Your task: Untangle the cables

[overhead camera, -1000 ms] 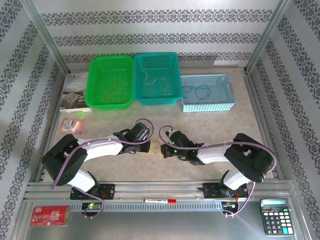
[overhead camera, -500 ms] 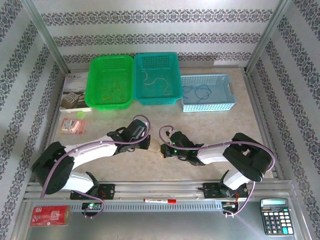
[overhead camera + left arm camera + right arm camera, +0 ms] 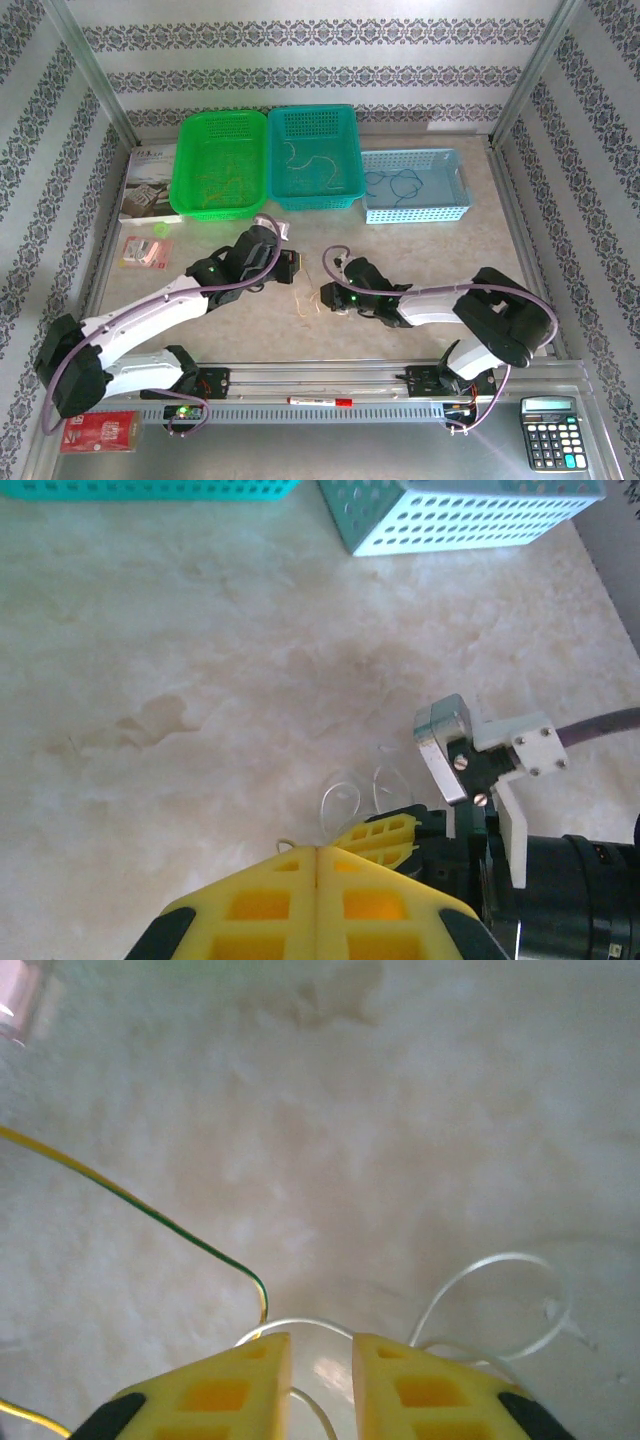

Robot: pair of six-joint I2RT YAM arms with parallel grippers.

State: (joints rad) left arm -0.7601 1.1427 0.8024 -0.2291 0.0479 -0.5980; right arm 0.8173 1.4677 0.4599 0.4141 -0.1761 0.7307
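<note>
Between the two grippers lies a small tangle of cables (image 3: pixel 308 296) on the table. My left gripper (image 3: pixel 293 268) (image 3: pixel 318 852) has its jaws pressed together, and a thin wire end pokes out at the tip. In the right wrist view a yellow-green cable (image 3: pixel 150 1212) runs from the left edge to my right gripper (image 3: pixel 320 1345) (image 3: pixel 325 293). That gripper's jaws stand a little apart over a white cable (image 3: pixel 490 1260), with nothing clamped. In the left wrist view the white cable (image 3: pixel 342 792) loops just ahead of the tips, beside the right gripper's fingers (image 3: pixel 388 832).
Three baskets stand in a row at the back: green (image 3: pixel 186 165), teal (image 3: pixel 356 150) and light blue (image 3: pixel 458 185), each holding thin wires. A booklet (image 3: pixel 148 190) and a pink packet (image 3: pixel 145 252) lie at the left. A marker (image 3: pixel 320 401) and calculator (image 3: pixel 552 432) sit on the near rail.
The left arm has stretched out and carried its shut gripper away from the near edge, drawing a wire out of the tangle. The right gripper's jaws have parted.
</note>
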